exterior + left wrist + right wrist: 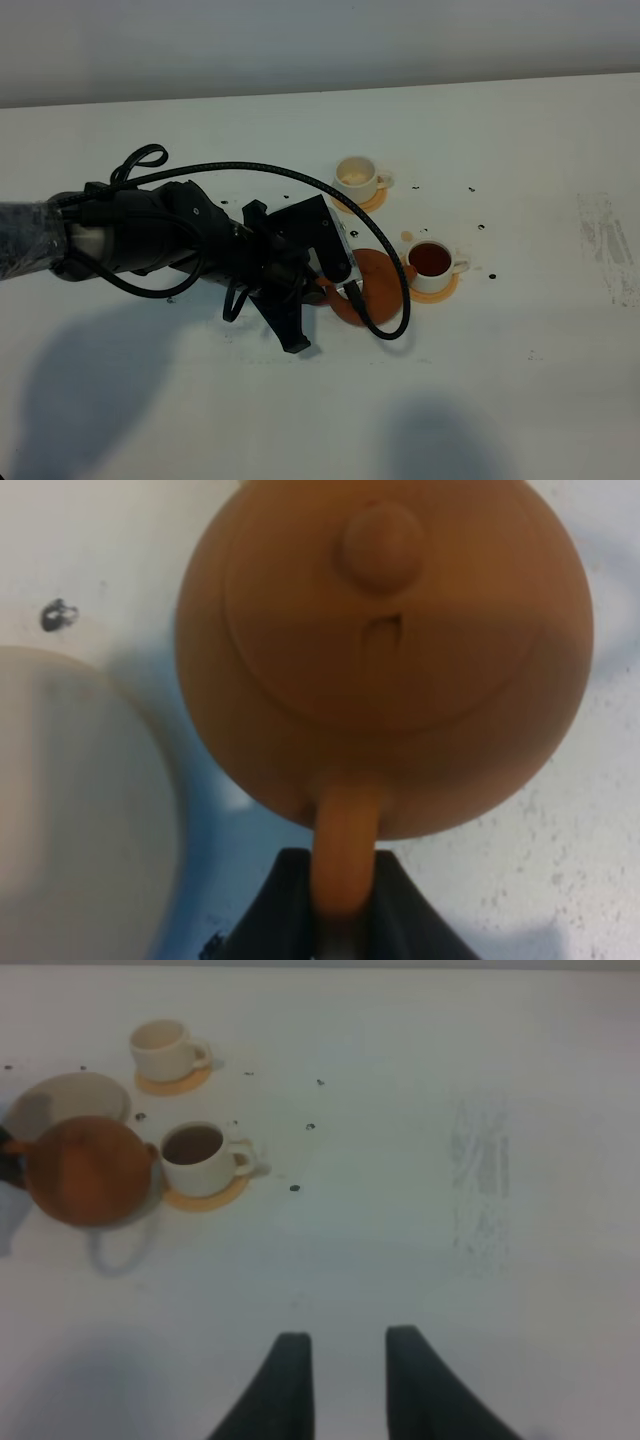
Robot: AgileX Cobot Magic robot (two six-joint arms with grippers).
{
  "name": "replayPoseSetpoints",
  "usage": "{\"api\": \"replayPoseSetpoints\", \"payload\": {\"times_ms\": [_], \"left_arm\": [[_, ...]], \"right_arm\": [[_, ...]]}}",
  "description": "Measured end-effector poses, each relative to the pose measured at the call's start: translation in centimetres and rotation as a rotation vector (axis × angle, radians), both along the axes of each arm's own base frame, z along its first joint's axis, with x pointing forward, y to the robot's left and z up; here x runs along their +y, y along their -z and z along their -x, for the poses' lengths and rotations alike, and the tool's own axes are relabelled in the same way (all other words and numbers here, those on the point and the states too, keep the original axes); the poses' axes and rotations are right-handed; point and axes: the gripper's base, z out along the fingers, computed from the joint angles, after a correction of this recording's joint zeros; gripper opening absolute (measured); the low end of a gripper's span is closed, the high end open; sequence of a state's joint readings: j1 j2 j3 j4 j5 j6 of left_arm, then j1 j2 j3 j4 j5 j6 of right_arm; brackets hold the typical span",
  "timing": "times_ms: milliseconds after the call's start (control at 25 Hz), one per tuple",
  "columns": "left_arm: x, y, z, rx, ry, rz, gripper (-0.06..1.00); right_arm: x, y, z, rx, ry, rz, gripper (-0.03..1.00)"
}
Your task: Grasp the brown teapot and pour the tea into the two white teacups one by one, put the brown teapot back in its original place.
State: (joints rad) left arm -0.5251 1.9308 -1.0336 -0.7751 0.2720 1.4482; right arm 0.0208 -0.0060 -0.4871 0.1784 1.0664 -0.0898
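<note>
My left gripper [335,290] is shut on the loop handle of the brown teapot [378,285], which hangs a little above the table and casts a shadow below itself. The left wrist view looks down on the teapot [385,650], its knobbed lid and its pinched handle. The spout points at a white teacup [432,265] holding dark tea. The other teacup [356,178], further back, shows a pale inside. The beige coaster [75,1098] lies bare beside the teapot [88,1170]. My right gripper [348,1360] hovers over bare table, its fingers slightly apart with nothing between them.
Each cup stands on a small orange coaster [205,1200]. Dark specks [472,188] dot the white table around the cups. A scuffed patch [605,240] marks the table at the right. The left arm and its looping cable [390,300] cover the table's middle left.
</note>
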Motion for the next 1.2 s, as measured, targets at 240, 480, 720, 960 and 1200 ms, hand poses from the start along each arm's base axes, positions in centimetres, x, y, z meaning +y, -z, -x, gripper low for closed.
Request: {"api": "replayPoseSetpoints", "payload": {"times_ms": [240, 480, 720, 960, 1200], "left_arm": [[0.0, 0.1, 0.0, 0.003, -0.003, 0.002, 0.11], [-0.1, -0.5, 0.0, -0.007, -0.001, 0.01, 0.11], [0.0, -2.0, 0.0, -0.044, -0.001, 0.031, 0.11], [0.0, -3.4, 0.1, -0.079, -0.002, 0.05, 0.11], [0.2, -4.3, -0.5, -0.113, -0.017, 0.064, 0.11]], "right_arm": [[0.0, 0.0, 0.0, 0.0, 0.0, 0.0, 0.2], [0.0, 0.0, 0.0, 0.0, 0.0, 0.0, 0.2], [0.0, 0.0, 0.0, 0.0, 0.0, 0.0, 0.2], [0.0, 0.0, 0.0, 0.0, 0.0, 0.0, 0.2], [0.0, 0.0, 0.0, 0.0, 0.0, 0.0, 0.2]]}}
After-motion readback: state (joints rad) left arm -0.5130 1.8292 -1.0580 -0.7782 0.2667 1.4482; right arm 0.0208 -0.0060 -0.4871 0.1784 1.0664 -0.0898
